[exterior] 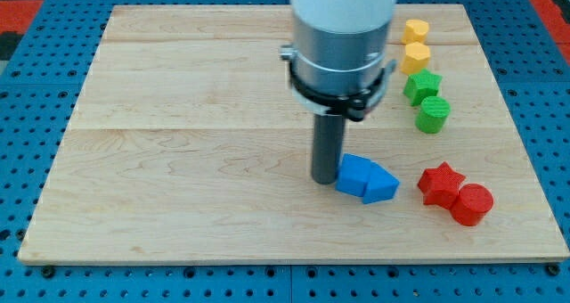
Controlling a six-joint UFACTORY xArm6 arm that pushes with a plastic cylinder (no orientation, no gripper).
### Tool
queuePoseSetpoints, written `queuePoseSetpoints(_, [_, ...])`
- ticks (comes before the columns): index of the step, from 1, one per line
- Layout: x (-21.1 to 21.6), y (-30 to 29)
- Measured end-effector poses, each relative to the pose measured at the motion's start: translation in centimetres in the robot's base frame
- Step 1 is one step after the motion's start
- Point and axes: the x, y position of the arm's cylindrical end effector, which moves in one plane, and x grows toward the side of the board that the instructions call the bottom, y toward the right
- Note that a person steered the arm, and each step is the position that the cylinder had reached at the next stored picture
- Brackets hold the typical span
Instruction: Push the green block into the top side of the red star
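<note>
Our tip (324,180), bare rod, no jaws, touches blue plastic blocks (367,179); green plastic cylinder (433,114) up-right untouched, red plastic star (440,183) right; approach next.

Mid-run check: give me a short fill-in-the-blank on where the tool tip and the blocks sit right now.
1. My tip touches the view's left side of the ____ blocks.
2. The red star touches a red ____ at its lower right.
3. The green star and green cylinder lie toward the view's ____ of the red star.
4. Two ____ blocks sit nearest the board's top edge.

Missing words: blue; cylinder; top; yellow
</note>
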Motion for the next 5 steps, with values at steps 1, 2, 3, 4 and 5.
queuePoseSetpoints(1, [0.0,3.5])
queuePoseSetpoints(2, [0.0,5.3])
queuePoseSetpoints(3, [0.1,5.3])
queuePoseSetpoints(4, [-1.6,4.5])
queuePoseSetpoints(5, [-8.6,3.4])
